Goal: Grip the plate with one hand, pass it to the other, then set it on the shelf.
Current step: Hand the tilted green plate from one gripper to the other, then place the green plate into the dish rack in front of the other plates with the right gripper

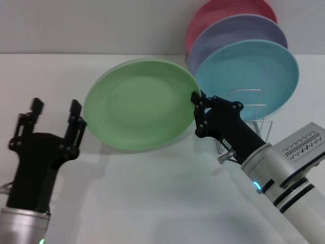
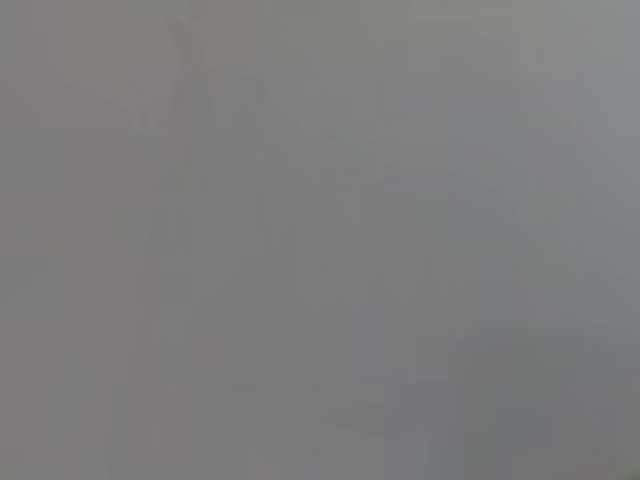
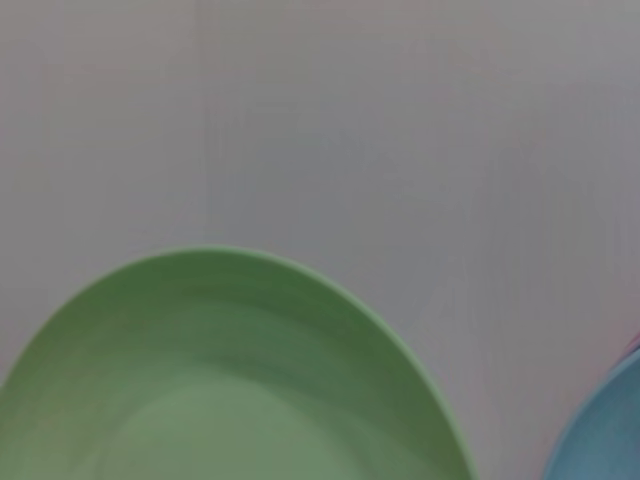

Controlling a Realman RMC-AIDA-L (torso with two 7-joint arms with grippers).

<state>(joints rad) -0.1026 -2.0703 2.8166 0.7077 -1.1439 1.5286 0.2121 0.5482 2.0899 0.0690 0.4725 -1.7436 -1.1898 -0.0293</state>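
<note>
The light green plate (image 1: pixel 139 104) hangs above the table, tilted. My right gripper (image 1: pixel 197 104) is shut on its right rim. The plate also fills the low part of the right wrist view (image 3: pixel 230 380). My left gripper (image 1: pixel 56 109) is open, fingers upright, just left of the plate's left rim and apart from it. The wire shelf (image 1: pixel 251 109) stands behind my right arm and holds other plates. The left wrist view shows only plain grey surface.
On the shelf stand a turquoise-blue plate (image 1: pixel 254 76), a lavender plate (image 1: pixel 238 30) and a pink plate (image 1: pixel 218 12) behind it. The white table (image 1: pixel 152 193) stretches in front. The blue plate's edge shows in the right wrist view (image 3: pixel 610 430).
</note>
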